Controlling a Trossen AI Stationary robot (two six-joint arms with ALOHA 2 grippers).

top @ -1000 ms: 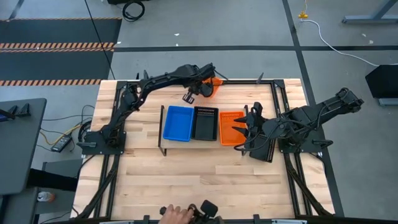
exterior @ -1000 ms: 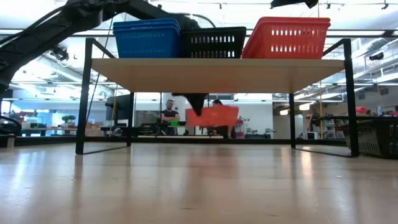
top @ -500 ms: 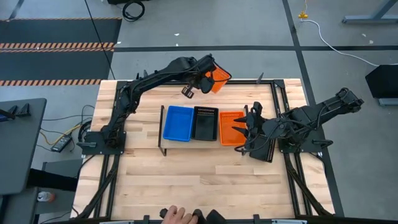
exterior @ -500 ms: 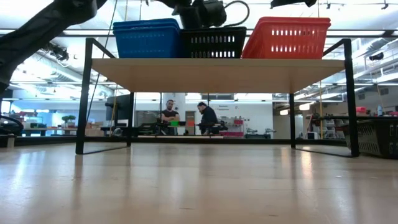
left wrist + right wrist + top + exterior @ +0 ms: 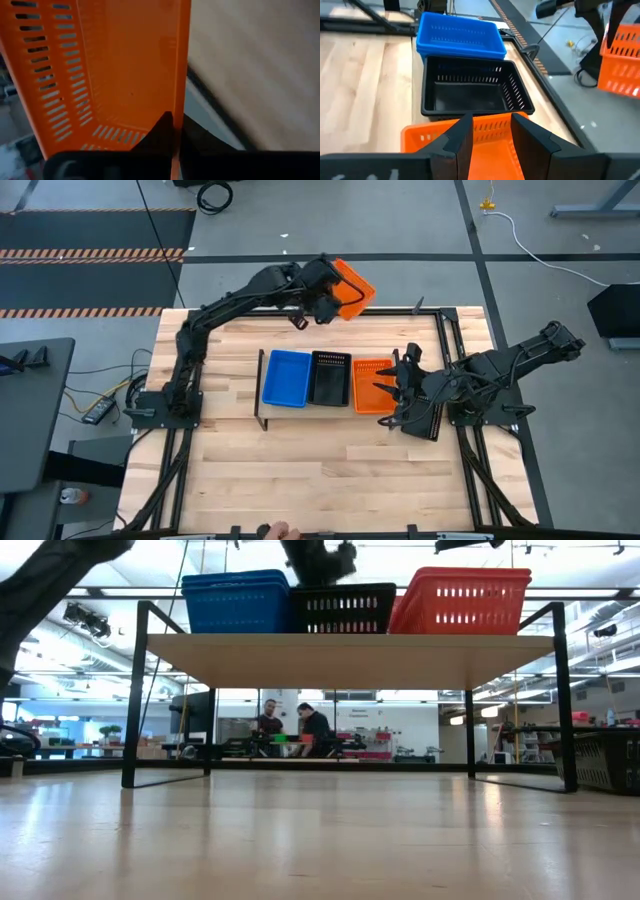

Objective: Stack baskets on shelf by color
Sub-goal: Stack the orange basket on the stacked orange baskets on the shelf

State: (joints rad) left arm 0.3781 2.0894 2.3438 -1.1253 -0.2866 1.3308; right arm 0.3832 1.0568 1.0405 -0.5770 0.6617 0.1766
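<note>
One orange basket (image 5: 352,284) tilted, rim clamped by left end effector (image 5: 326,302)

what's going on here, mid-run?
The left gripper is shut on an orange basket, held in the air over the table's far edge, behind the shelf. On the shelf sit blue, black and orange stacks side by side. The right gripper has its fingers over the wall of the orange stack's top basket; whether it actually grips it is unclear.
</note>
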